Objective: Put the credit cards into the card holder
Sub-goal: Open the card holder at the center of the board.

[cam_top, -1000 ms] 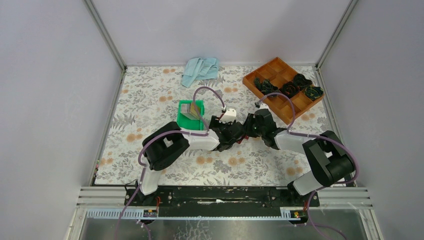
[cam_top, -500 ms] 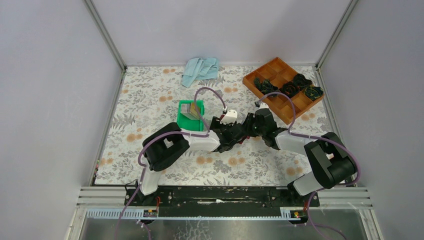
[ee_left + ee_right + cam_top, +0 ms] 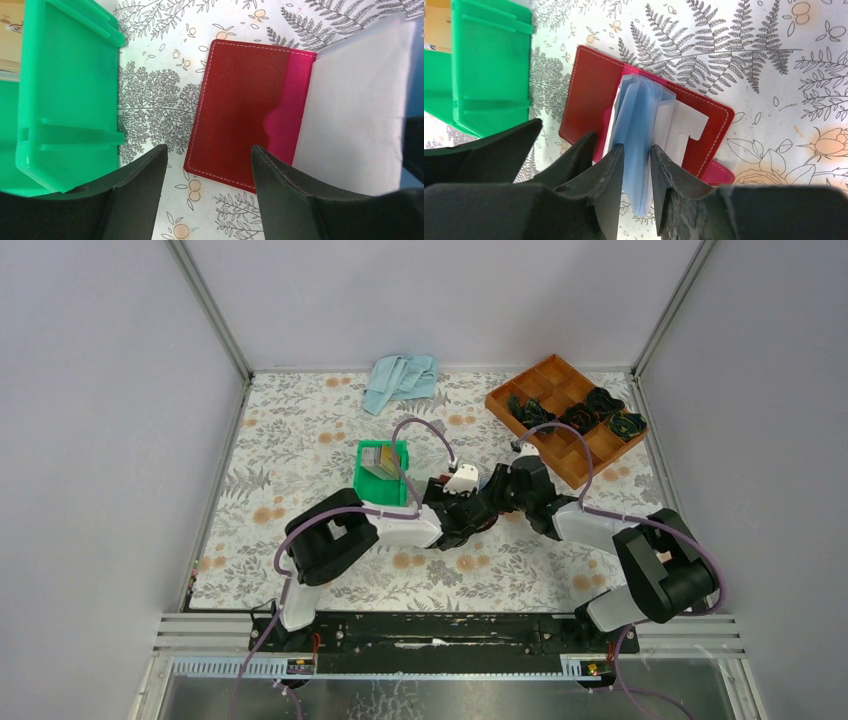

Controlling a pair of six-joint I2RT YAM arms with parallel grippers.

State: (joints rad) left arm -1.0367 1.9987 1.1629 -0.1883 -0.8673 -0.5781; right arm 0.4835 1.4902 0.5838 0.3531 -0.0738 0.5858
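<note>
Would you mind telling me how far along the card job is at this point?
Done: the card holder lies open. In hand: the right gripper pinches its clear sleeves; the left gripper hangs open and empty over the cover. To do: the loading itself; the credit cards sit in the green bin.

Table (image 3: 300, 430): covered with a white cloth printed in grey ferns and orange flowers.
Green plastic bin (image 3: 400, 452): left of centre, upright, ribbed outer wall.
Orange compartment tray (image 3: 555, 375): far right corner, set at an angle; several cells bare.
Dark bundles (image 3: 600, 400): green-black, filling the cells along the tray's right side.
Pale blue cloth (image 3: 400, 380): crumpled, at the far edge.
</note>
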